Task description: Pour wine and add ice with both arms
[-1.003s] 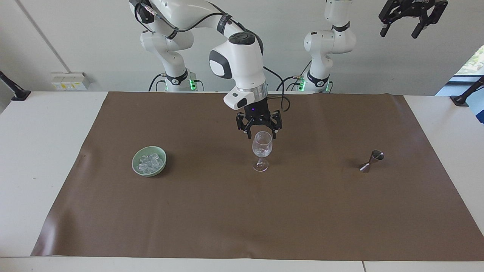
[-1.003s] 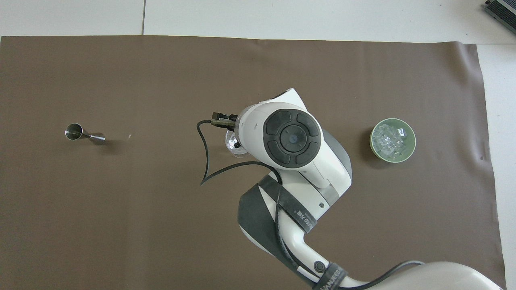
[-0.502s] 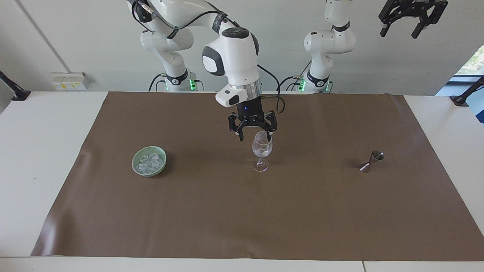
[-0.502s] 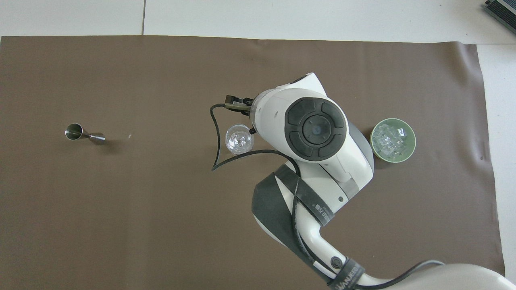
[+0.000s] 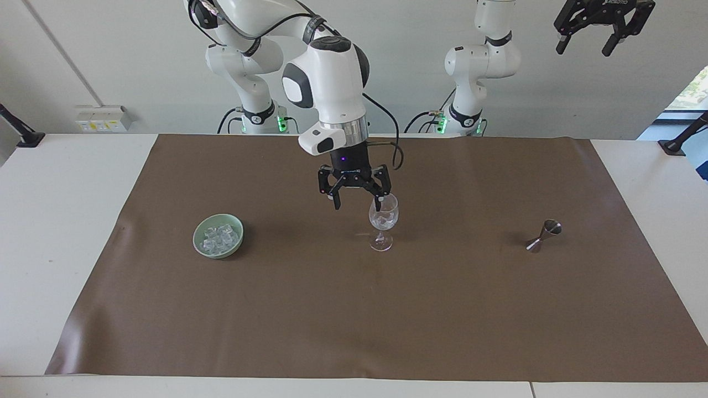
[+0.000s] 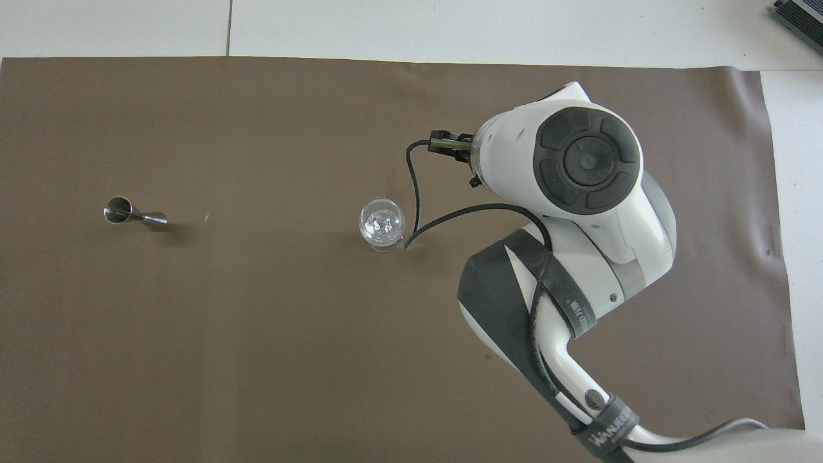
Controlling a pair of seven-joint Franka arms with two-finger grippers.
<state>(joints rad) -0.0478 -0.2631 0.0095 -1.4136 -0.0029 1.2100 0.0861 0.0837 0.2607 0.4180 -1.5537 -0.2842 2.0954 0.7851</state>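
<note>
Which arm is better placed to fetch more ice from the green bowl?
Right, likely. The right gripper, open and empty, hangs between the wine glass and the ice bowl. The left gripper waits raised high at its own end.

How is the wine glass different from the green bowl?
The wine glass is clear and tall on a thin stem; the green bowl is pale green, low and wide. The bowl holds a heap of ice; the glass holds only a little. Both stand upright on the brown mat.

The wine glass [image 5: 383,221] stands between the bowl [image 5: 218,235] and the jigger [image 5: 543,235] on the mat [image 5: 354,320].
</note>
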